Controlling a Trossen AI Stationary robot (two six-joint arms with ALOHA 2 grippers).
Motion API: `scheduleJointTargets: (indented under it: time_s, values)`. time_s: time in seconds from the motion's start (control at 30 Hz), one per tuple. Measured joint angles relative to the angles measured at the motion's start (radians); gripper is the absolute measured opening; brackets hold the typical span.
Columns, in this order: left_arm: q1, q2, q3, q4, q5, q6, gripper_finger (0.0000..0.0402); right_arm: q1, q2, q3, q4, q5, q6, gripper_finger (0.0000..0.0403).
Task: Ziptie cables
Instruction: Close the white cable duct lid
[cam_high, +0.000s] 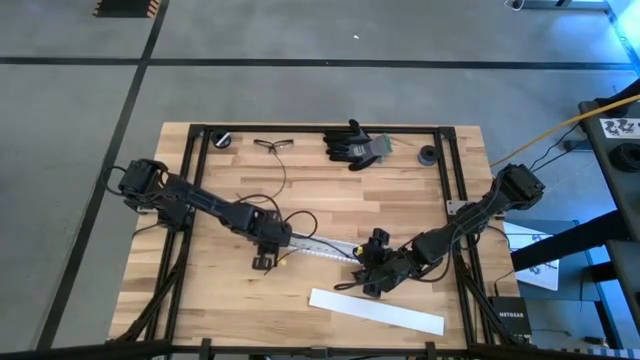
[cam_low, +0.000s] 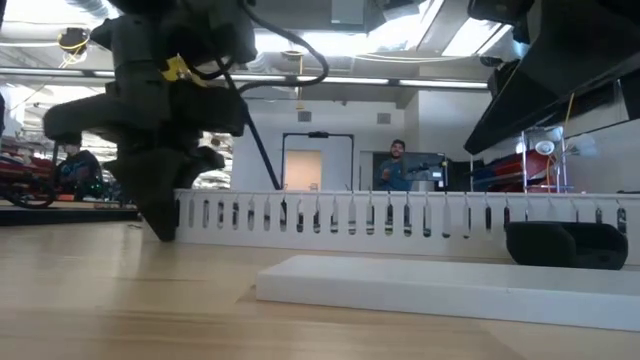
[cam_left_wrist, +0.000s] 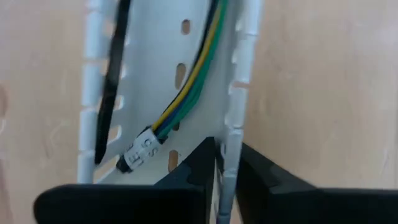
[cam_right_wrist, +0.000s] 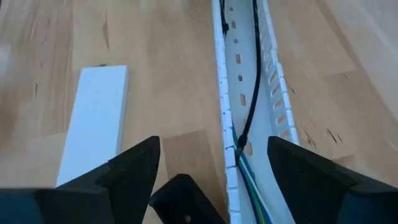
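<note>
A white perforated channel (cam_high: 320, 247) lies flat on the table between my two grippers. Inside it run the cables (cam_left_wrist: 189, 81), yellow, green and blue, with a white label at their end, and a thin black ziptie (cam_left_wrist: 112, 81) lying along the opposite wall. My left gripper (cam_high: 265, 258) is shut at the channel's left end. My right gripper (cam_high: 375, 278) stands open at the right end, a finger on either side of the channel (cam_right_wrist: 249, 93), touching nothing. The cables (cam_right_wrist: 249, 180) and the black ziptie (cam_right_wrist: 254, 74) show there too. My left gripper pinches the channel's slotted side wall (cam_left_wrist: 233, 124) near its left end, one finger inside the channel and one outside. The fingers (cam_left_wrist: 193, 168) come steeply from above, pointing down. The channel stays flat on the table.
A flat white strip (cam_high: 375, 311) lies near the front edge. At the back lie black gloves (cam_high: 355, 145), glasses (cam_high: 272, 145) and two small black round parts (cam_high: 221, 139) (cam_high: 428, 154). Black rails (cam_high: 455, 190) frame the tabletop. A person (cam_low: 398, 165) stands far off in the room.
</note>
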Motion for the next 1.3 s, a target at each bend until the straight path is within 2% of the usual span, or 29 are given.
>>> scheduleJointTargets:
  time_s: [0.2, 0.4, 0.53, 0.7, 0.87, 1.1, 1.3]
  values:
    - [0.008, 0.004, 0.001, -0.017, 0.020, -0.096, 0.0099, 0.000, 0.000, 0.000, -0.004, 0.001, 0.008, 0.0285]
    - [0.015, -0.001, 0.000, 0.010, 0.020, -0.001, 0.0184, -0.006, 0.000, 0.000, -0.006, 0.001, -0.008, 0.0285]
    - [0.028, -0.049, 0.017, -0.090, -0.017, 0.007, 0.0218, -0.006, -0.007, 0.010, -0.030, 0.001, -0.011, 0.0285]
    - [0.028, -0.169, 0.049, -0.181, -0.117, 0.020, 0.0230, -0.005, -0.047, 0.104, -0.206, -0.010, 0.006, 0.0285]
    - [0.026, -0.319, 0.056, -0.172, -0.143, 0.018, 0.0230, 0.024, -0.064, 0.189, -0.348, -0.035, 0.056, 0.0285]
    - [-0.029, -0.446, 0.056, -0.116, -0.142, -0.020, 0.0231, 0.132, -0.064, 0.203, -0.360, -0.040, 0.240, 0.0285]
    - [-0.127, -0.459, 0.056, 0.007, -0.141, -0.090, 0.0231, 0.258, -0.055, 0.203, -0.280, 0.063, 0.376, 0.0285]
